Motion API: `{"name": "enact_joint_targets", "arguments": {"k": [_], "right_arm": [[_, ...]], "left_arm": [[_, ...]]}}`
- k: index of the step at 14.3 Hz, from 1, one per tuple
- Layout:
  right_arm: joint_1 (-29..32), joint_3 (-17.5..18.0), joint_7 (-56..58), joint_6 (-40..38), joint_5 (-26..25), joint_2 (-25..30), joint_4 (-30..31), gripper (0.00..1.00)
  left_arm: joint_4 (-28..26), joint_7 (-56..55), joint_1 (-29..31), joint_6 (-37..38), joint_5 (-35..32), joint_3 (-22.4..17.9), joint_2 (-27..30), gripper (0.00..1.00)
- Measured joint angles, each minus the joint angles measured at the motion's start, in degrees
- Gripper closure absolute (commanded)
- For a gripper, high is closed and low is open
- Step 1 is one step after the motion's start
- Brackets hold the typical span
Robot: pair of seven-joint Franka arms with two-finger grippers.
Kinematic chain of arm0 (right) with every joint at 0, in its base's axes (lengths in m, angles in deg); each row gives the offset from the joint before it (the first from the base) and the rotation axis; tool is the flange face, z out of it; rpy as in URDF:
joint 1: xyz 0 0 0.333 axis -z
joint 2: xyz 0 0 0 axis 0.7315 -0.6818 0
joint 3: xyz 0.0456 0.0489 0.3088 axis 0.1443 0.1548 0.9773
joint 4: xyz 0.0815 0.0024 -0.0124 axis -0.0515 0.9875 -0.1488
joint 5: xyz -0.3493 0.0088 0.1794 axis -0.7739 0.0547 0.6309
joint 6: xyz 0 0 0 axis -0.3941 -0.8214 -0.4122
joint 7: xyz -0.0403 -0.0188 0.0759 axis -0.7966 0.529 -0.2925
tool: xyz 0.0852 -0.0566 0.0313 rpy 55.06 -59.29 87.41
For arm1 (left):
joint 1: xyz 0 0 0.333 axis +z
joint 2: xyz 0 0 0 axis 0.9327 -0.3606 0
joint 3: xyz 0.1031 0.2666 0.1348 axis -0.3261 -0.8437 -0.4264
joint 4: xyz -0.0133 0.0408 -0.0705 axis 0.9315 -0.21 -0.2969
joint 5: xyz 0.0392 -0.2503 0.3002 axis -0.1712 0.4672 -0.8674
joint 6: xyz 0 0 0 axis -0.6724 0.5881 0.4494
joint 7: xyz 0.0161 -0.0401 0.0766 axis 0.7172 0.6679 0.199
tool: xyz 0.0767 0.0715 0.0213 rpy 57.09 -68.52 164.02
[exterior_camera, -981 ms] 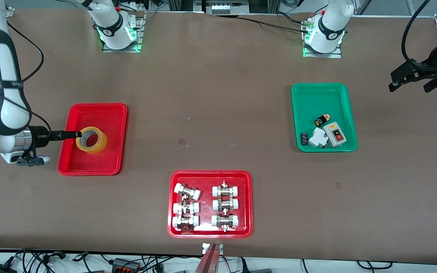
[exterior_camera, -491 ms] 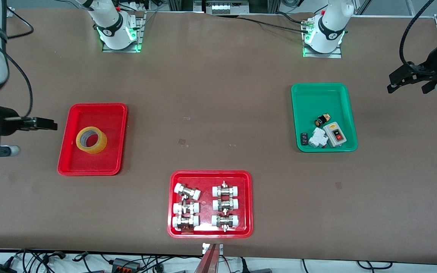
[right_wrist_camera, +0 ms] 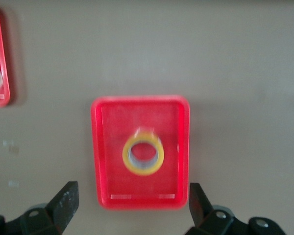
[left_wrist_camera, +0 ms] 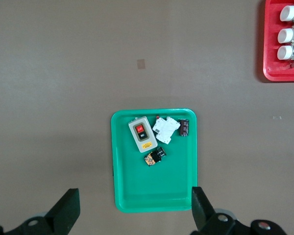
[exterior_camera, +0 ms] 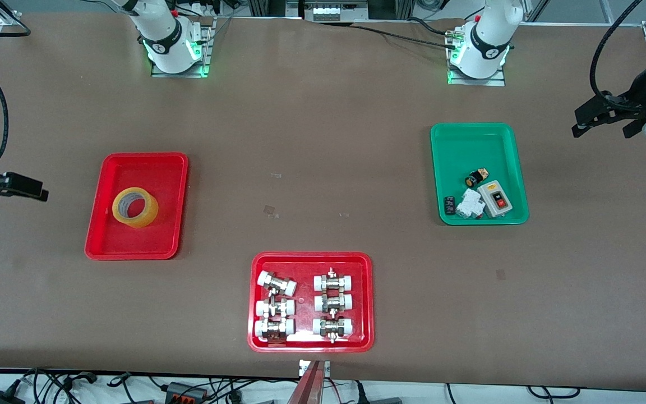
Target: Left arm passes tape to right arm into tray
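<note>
**Inspector:** Start at the camera edge of the worktop [exterior_camera: 323, 140].

**Assistant:** Nearest the front camera sits a red tray of fittings [exterior_camera: 310, 302], holding six white-capped metal fittings [exterior_camera: 275, 306] in two columns. No gripper is over it.

**Inspector:** Next row out?

**Assistant:** Toward the right arm's end lies the plain red tray [exterior_camera: 135, 247]. The tape [exterior_camera: 135, 207] lies flat inside it, roughly central, hole upward, clear of the rim on all sides. Nothing touches it. The right wrist view confirms this: tape [right_wrist_camera: 143, 155] centred in the tray [right_wrist_camera: 103, 147].

**Inspector:** The right gripper?

**Assistant:** The right gripper [exterior_camera: 28, 188] hangs over bare worktop beside the tray, at the right arm's end. Its fingers [right_wrist_camera: 63, 203] are spread wide and released, holding nothing.

**Inspector:** And the left arm's end?

**Assistant:** A green tray [exterior_camera: 477, 143] holds a grey switch box with a red button [exterior_camera: 495, 198], a white block [exterior_camera: 470, 204] and small dark parts. The left gripper [exterior_camera: 609, 118] waits over bare worktop at the table's end, fingers [left_wrist_camera: 66, 213] parted, empty.

**Inspector:** Farthest?

**Assistant:** Both arm bases [exterior_camera: 169, 45], green lights lit.
</note>
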Motion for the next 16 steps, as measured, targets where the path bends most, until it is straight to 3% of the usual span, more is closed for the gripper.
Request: {"name": "enact_joint_targets", "arguments": {"k": [3,8,13,16], "right_arm": [[0.0,0.0,-0.1,6.8,-0.3,3.1,6.1,0.0],[0.0,0.0,-0.2,5.3,-0.3,9.5,11.2,0.0],[0.0,0.0,-0.4,8.4,-0.3,16.9,22.9,0.0],[0.0,0.0,-0.4,8.4,-0.3,20.0,26.5,0.0]], "left_arm": [[0.0,0.0,0.0,0.1,0.0,0.0,0.0,0.0],[0.1,0.0,0.0,0.4,0.0,0.0,0.0,0.0],[0.2,0.0,0.0,1.7,0.0,0.0,0.0,0.0],[0.2,0.0,0.0,1.9,0.0,0.0,0.0,0.0]]}}
